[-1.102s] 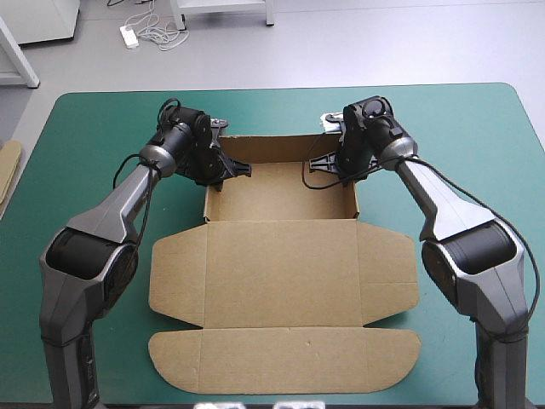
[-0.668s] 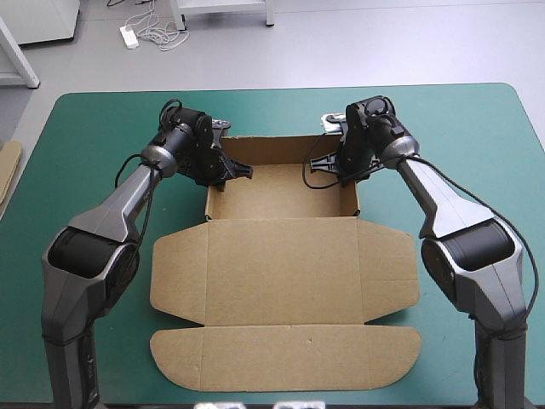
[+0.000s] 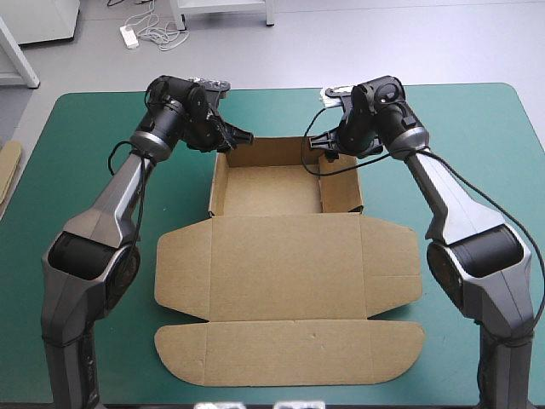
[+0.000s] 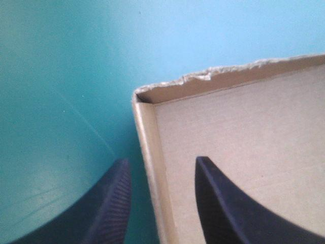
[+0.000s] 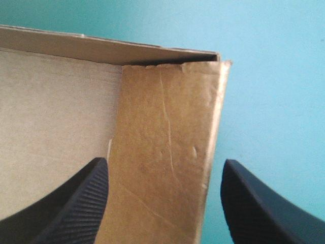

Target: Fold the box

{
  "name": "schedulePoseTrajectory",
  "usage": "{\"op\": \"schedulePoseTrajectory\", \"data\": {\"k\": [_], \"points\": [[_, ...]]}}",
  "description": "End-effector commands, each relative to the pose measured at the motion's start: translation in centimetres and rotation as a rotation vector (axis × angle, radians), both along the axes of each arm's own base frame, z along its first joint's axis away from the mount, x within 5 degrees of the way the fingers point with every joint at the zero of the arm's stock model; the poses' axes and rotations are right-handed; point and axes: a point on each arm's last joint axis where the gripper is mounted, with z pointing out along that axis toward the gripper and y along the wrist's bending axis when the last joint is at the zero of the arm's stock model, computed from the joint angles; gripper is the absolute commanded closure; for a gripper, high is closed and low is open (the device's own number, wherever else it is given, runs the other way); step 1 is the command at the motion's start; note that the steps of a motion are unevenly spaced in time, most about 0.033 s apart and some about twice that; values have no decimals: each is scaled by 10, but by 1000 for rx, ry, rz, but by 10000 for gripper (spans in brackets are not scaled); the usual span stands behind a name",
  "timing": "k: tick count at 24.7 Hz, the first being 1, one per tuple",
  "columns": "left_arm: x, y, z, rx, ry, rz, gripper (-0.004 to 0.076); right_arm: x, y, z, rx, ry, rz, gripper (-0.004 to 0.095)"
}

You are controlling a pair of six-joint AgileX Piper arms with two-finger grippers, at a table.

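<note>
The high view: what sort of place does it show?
Probably a robot test bench: a table with a teal-green cover, a half-folded brown box, and the left tool and right tool open over its side walls.

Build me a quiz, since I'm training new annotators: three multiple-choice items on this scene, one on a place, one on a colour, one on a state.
1. Where is the left pincer?
A. astride the box's left wall, by its far corner
B. far from the box, by the robot's base
C. gripping a cable

2. What colour is the cover?
A. red
B. teal-green
C. white

3. How does the lid lie?
A. upright
B. shut over the box
C. flat on the cover

Key: 1 A, the wall runs between its open jaws in the left wrist view. 2 B, that colour surrounds the box in every view. 3 C, the high view shows it spread toward the near edge.
</note>
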Motion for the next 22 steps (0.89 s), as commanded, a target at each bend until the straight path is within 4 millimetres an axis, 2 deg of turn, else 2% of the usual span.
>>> {"op": "schedulePoseTrajectory", "data": {"k": [1, 4, 5, 6, 7, 8, 11, 13, 16, 22], "points": [[-30, 10, 63, -15, -113, -27, 421, -21, -10, 54, 13, -131, 32, 308], [-49, 22, 96, 6, -205, -30, 436, -29, -13, 67, 14, -164, 50, 308], [-58, 26, 108, 9, -236, -39, 467, -30, -14, 69, 15, -167, 49, 308], [-68, 30, 119, 18, -264, -49, 530, -33, -15, 71, 17, -168, 50, 308], [-82, 38, 131, 40, -296, -39, 657, -35, -15, 65, 13, -140, 52, 308], [-94, 47, 137, 76, -312, -25, 731, -36, -15, 58, 4, -116, 52, 308], [-115, 63, 138, 159, -315, 2, 727, -37, -15, 41, -6, -56, 55, 308], [-129, 72, 133, 194, -300, 12, 727, -38, -14, 33, -16, -31, 57, 308], [-154, 84, 127, 189, -323, 21, 727, -37, -14, 25, -22, -11, 56, 308], [-202, 105, 97, 171, -306, 48, 727, -28, -10, 8, -35, 15, 56, 339]]}}
